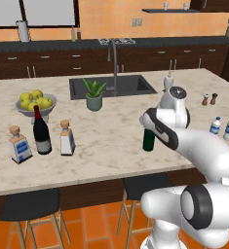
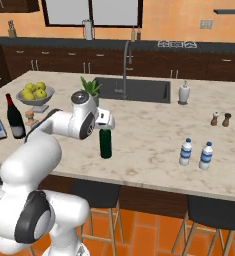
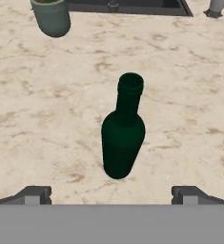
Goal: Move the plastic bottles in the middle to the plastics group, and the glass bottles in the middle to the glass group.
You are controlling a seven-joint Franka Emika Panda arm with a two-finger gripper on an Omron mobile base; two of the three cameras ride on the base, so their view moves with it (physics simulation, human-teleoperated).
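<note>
Hand view looks down on the dark green bottle [image 3: 123, 138]: a slim neck, an open round mouth with no cap, rounded shoulders and a plain body without a label, standing upright on the marble surface [image 3: 189, 95]. The claw [image 3: 111, 195] hangs above it with its two dark tips spread wide apart, one on either side of the bottle and touching nothing. Beyond the bottle, the same view catches the rim of a green plant pot [image 3: 51, 18] and the near edge of the sink [image 3: 127, 6].

Left base view has the arm crossing in front of the green bottle [image 1: 148, 140], hiding its neck, so only the lower body shows. That view gives the glass group clearly, well to the left of the green bottle: a near-black wine bottle [image 1: 41, 131] with red neck foil between two squat clear bottles [image 1: 19, 144] with tan stoppers, in front of the fruit bowl [image 1: 35, 103].

Right base view shows the green bottle [image 2: 105, 143] standing near the front edge of the surface, with the two small water bottles [image 2: 186, 152] well to its right, and two brown shakers [image 2: 221, 119] behind those.
</note>
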